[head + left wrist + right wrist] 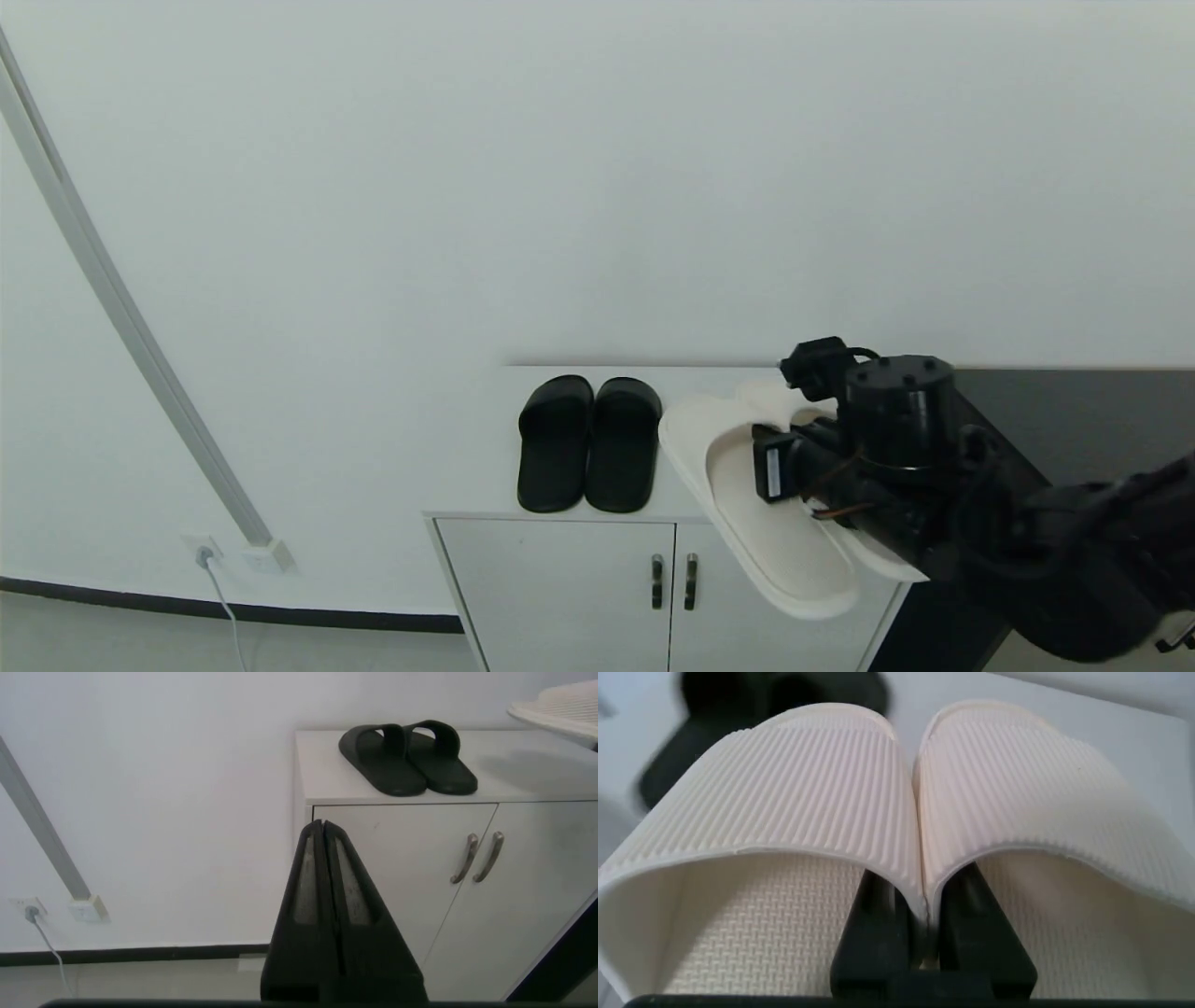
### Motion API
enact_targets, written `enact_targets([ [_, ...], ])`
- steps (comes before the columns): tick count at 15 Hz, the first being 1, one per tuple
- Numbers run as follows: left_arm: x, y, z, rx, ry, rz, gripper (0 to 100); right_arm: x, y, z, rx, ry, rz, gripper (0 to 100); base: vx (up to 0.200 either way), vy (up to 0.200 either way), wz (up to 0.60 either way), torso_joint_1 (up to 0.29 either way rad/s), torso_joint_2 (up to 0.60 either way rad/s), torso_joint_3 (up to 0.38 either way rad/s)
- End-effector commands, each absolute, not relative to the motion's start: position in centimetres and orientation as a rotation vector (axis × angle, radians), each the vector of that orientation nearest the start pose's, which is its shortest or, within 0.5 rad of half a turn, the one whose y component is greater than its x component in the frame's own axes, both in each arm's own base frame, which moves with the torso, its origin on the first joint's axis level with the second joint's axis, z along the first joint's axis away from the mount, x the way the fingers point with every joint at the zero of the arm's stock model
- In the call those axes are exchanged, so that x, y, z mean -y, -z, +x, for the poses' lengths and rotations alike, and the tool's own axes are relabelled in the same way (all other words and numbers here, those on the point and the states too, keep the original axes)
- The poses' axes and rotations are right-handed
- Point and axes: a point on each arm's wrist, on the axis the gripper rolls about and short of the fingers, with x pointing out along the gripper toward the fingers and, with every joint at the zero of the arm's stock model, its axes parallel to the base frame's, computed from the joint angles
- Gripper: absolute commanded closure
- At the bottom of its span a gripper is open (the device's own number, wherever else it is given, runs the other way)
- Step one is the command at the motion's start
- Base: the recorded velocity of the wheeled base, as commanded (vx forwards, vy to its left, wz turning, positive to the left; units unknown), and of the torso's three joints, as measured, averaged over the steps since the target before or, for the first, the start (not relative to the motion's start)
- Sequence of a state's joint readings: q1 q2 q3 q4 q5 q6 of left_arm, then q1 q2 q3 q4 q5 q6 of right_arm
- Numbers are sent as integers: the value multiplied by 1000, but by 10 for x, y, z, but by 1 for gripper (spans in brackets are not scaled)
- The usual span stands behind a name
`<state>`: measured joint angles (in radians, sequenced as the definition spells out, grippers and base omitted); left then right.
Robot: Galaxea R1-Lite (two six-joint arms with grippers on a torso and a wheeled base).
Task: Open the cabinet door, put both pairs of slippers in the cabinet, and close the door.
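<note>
While the cabinet doors (560,588) are standing shut, the right end effector (926,952) is pinching the adjoining strap edges of the white slippers (813,803), holding the pair together just above the right part of the cabinet top (495,467), with the heels appearing to project past the front edge.

Left end effector (324,833): fingers pressing together on nothing, hanging in front of the cabinet, low and to its left.

Black slippers (588,443): lying side by side on the cabinet top, just beside the white pair.

Risks, as judged:
- The grip is taking only thin strap edges, so either slipper may be working loose and dropping to the floor.
- A swing of the white pair may be nudging the black pair.
- The door handles (672,581) are sitting untouched, and a door swinging outward may be striking the overhanging heels.
</note>
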<state>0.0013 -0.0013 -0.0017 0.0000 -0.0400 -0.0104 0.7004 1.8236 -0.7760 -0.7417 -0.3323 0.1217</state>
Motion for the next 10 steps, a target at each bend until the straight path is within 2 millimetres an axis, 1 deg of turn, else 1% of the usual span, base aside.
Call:
enact_targets([
  [1,1,-76,-23,1,38,-11,100,-172,-172,187,-245,-584,7,100,0,0,0,0,0,0],
  [2,1,-76,-23,1,38,-11,100,-164,-172,174,-254,-653,11,100,0,0,0,0,0,0],
  [3,1,-76,-23,1,38,-11,100,-160,-172,167,-261,-703,16,100,0,0,0,0,0,0],
  [5,1,-76,-23,1,38,-11,100,-158,-170,164,-301,-730,3,100,0,0,0,0,0,0],
  [8,1,-76,-23,1,38,-11,100,-157,-167,162,-313,-729,-1,100,0,0,0,0,0,0],
  [10,1,-76,-23,1,38,-11,100,-155,-166,161,-315,-732,-4,100,-200,0,0,5,2,5],
])
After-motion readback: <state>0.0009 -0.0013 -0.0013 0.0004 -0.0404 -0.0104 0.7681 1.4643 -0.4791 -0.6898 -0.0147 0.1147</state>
